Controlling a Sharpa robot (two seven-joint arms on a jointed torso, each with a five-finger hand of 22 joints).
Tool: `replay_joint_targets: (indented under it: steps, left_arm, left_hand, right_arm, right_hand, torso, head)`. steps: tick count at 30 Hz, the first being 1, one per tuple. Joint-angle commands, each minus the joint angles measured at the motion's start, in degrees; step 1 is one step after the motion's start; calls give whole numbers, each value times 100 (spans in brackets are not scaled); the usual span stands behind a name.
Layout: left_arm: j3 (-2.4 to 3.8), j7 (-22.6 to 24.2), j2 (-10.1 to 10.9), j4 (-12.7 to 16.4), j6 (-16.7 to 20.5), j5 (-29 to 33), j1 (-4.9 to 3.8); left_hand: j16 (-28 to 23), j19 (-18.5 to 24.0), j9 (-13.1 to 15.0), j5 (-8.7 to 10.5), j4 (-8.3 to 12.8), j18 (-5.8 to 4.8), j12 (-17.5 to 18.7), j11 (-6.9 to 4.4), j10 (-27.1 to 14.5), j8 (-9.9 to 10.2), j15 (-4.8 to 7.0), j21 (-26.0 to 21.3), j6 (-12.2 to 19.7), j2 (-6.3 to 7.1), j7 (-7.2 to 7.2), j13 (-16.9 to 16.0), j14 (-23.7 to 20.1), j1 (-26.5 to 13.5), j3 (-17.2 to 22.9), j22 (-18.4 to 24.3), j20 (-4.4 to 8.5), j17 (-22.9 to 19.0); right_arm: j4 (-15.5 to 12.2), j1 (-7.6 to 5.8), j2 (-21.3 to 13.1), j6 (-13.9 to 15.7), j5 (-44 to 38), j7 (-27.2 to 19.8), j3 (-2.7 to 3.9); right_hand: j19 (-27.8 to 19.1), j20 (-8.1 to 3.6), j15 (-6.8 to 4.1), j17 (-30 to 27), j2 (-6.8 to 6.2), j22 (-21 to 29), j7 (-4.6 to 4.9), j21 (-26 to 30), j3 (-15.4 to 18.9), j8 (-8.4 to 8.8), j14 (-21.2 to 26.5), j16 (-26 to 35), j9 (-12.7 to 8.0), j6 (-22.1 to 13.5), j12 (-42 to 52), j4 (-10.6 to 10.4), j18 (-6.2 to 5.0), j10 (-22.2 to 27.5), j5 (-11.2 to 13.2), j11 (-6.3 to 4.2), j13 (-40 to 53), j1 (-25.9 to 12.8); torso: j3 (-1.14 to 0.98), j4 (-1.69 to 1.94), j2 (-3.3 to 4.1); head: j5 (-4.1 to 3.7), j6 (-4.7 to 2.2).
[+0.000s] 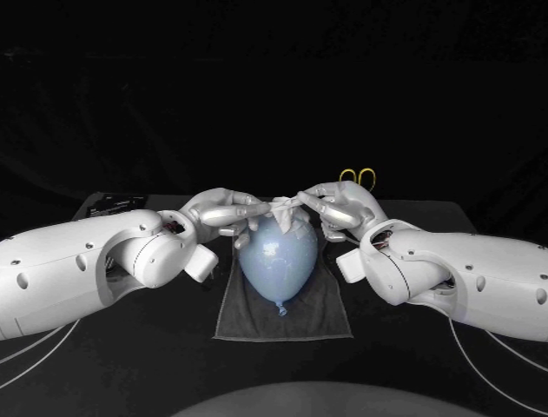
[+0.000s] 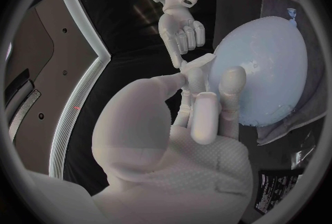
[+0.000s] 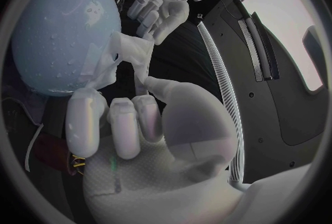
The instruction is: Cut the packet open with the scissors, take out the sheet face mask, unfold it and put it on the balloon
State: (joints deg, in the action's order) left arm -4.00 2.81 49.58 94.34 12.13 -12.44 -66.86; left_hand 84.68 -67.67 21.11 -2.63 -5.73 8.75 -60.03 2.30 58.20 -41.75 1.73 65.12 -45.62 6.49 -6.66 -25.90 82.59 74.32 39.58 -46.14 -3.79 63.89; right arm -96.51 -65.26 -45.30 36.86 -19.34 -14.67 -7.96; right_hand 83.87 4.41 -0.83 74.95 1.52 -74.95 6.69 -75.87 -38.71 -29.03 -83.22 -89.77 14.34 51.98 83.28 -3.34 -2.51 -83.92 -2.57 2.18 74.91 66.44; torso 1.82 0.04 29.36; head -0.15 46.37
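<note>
Pale blue rubber fills the middle of my view: the balloon lies on a dark grey cloth spread on the black surface. Its long axis runs straight away from me, knot end nearest my body and round end farthest. Over that far, round end I hold the sheet mask, a bunched white strip stretched between my two hands. My left robot hand pinches one end with thumb and fingertips, and my right robot hand pinches the other, so both are closed on the mask and neither is free. From the wrists the mask hangs against the balloon's curved wall, and it touches the rubber. The two hands sit about equally near the balloon, one either side of its axis. I judge the mask is not yet opened out, so it must be spread sideways and then laid back towards me along the balloon's length. The scissors, yellow-handled, lie beyond my right robot hand, untouched
</note>
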Motion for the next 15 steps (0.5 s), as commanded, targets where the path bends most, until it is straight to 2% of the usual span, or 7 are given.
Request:
replay_joint_targets:
  steps: [1, 2, 3, 4, 6, 15]
  left_arm:
    - [4, 149, -16, 1, -126, 67, -1]
    - [4, 153, -18, 0, -122, 67, -1]
    - [4, 159, -21, -3, -115, 66, -1]
    - [4, 163, -23, -5, -108, 62, -1]
    - [4, 169, -25, -8, -98, 49, -1]
    - [4, 148, -34, -31, -65, -14, -1]
  left_hand:
    - [-23, 44, 119, -16, 414, -32, 36, -12, -20, -25, -13, -21, 39, -56, -20, 9, -14, 13, 405, -18, 3, 7]
    - [-23, 44, 119, -16, 414, -31, 36, -12, -20, -25, -13, -21, 39, -56, -20, 9, -14, 13, 405, -17, 3, 7]
    - [-23, 47, 119, -17, 415, -30, 37, -12, -20, -25, -13, -24, 39, -56, -20, 10, -15, 14, 406, -12, 3, 4]
    - [-22, 42, 118, -16, 421, -32, 40, -11, -22, -23, -13, -17, 43, -54, -21, 11, -13, 13, 407, -24, 3, 11]
    - [-16, 40, 107, -15, 432, -34, 53, 0, -30, -5, -18, -10, 72, -52, -35, 18, -8, -7, 405, -33, 1, 32]
    - [-4, 56, 91, -13, 383, -35, 57, 5, -14, -11, -34, -15, 83, -35, -22, 25, -4, -174, 176, -35, -23, 62]
  right_arm:
    - [-11, -3, -2, -485, -322, 291, 5]
    - [-14, -4, -3, -518, -343, 305, 5]
    - [-20, -4, -5, -569, -372, 323, 5]
    - [-27, -5, -9, -611, -394, 337, 5]
    - [-40, -7, -23, -697, -422, 359, 5]
    - [-145, -18, -147, -1005, -496, 414, 4]
  right_hand:
    - [48, 20, -10, 1505, -203, -1079, 118, 96, 174, 157, -678, -23, -70, -239, -54, -3, -59, -22, -26, 97, 771, -224]
    - [30, 42, 22, 1505, -341, -1067, 158, 136, 338, 210, -678, -23, -92, -320, -72, -54, -65, -1, -26, 133, 753, -338]
    - [26, 50, 32, 1505, -376, -1065, 170, 145, 386, 228, -678, -23, -99, -345, -77, -70, -66, 4, -32, 142, 749, -369]
    - [7, 94, 76, 1491, -541, -1054, 217, 184, 648, 308, -674, -18, -134, -432, -96, -160, -72, 34, -31, 190, 729, -518]
    - [-2, 130, 104, 1486, -641, -1050, 240, 198, 880, 367, -673, -16, -163, -469, -104, -224, -78, 54, -36, 215, 719, -584]
    - [-10, 161, 114, 1478, -692, -1048, 240, 205, 1169, 417, -670, -14, -189, -463, -99, -287, -87, 67, -28, 220, 720, -564]
  torso:
    - [0, -1, 1]
    - [-1, -2, 0]
    - [0, -1, 0]
    - [0, 0, 1]
    - [0, 1, 2]
    - [0, -9, 0]
  head:
    - [3, 0]
    - [2, 0]
    - [0, 1]
    - [-2, -1]
    - [-4, -1]
    - [1, -1]
